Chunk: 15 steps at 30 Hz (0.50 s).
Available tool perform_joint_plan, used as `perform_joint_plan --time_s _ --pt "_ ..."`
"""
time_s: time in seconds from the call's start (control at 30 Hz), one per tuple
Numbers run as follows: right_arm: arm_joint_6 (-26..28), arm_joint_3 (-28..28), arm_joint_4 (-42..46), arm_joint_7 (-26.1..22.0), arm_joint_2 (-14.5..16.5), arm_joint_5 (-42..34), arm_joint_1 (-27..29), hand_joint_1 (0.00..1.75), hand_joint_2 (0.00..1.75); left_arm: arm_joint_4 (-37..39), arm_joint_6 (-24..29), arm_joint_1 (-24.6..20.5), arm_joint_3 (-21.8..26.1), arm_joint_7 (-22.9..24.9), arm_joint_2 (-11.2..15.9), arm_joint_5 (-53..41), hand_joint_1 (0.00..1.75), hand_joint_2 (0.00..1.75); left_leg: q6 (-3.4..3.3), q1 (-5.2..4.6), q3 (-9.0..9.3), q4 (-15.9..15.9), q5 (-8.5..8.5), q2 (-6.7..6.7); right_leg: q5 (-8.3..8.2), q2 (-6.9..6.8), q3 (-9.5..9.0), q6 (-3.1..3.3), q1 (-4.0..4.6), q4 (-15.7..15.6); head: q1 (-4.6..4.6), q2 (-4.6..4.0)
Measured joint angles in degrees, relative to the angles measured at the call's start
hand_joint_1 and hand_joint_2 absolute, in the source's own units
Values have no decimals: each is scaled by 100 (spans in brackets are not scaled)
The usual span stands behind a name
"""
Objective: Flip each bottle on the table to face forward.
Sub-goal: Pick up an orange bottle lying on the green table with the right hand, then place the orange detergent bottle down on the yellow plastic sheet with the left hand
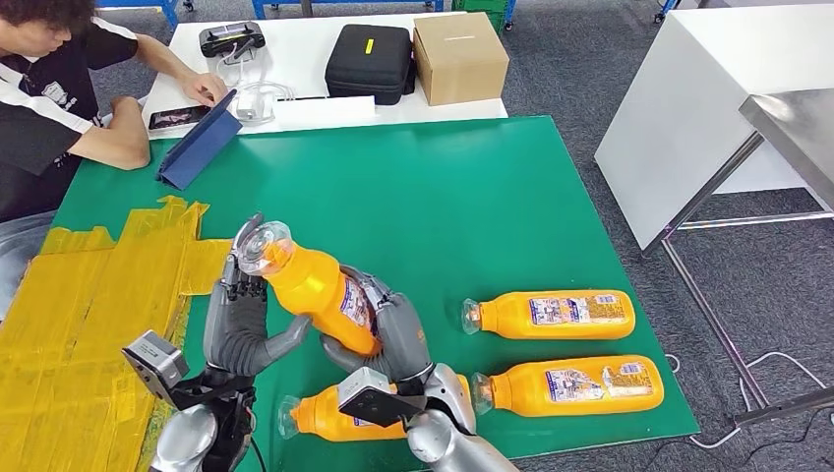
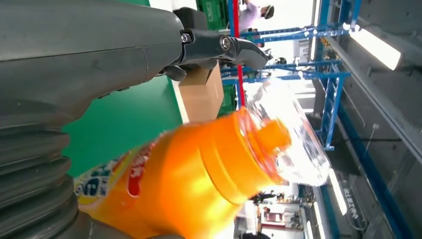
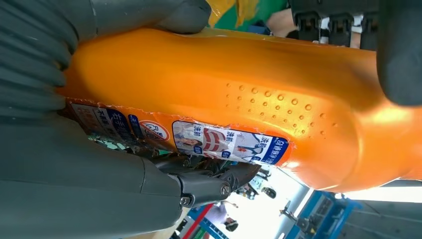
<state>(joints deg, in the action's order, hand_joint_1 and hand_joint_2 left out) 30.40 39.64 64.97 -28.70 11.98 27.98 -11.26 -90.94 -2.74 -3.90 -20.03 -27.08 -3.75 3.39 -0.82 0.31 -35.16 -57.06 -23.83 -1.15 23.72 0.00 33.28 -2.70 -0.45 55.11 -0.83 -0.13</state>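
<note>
Bottles point(image 1: 551, 315), 3 lying flat, flank the right hand point(image 1: 393, 339).

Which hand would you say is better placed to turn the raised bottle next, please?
Probably the right hand: it wraps the raised bottle's body, while the left hand is open near its cap end.

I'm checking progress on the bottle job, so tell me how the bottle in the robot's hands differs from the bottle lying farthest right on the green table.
The held bottle is lifted off the green table and tilted, cap up toward the left; the far-right bottle lies flat on it, cap pointing left. The right hand grips the held bottle's body with the left hand near its cap; nothing touches the far-right bottle. Both are orange with clear caps and printed labels.
</note>
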Motion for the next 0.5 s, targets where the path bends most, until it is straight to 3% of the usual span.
perform_joint_plan --time_s 0.37,0.5 --pt "16 66 -225 2 9 4 -66 175 175 72 -53 -56 -85 20 106 -10 0 175 0 1 0 0 0 0 0 0 2 0 1 0 0 0" --pt "109 69 -311 -37 26 37 -95 175 175 130 -354 -118 -172 180 145 70 0 175 0 0 0 0 0 0 0 0 1 0 0 0 0 0"
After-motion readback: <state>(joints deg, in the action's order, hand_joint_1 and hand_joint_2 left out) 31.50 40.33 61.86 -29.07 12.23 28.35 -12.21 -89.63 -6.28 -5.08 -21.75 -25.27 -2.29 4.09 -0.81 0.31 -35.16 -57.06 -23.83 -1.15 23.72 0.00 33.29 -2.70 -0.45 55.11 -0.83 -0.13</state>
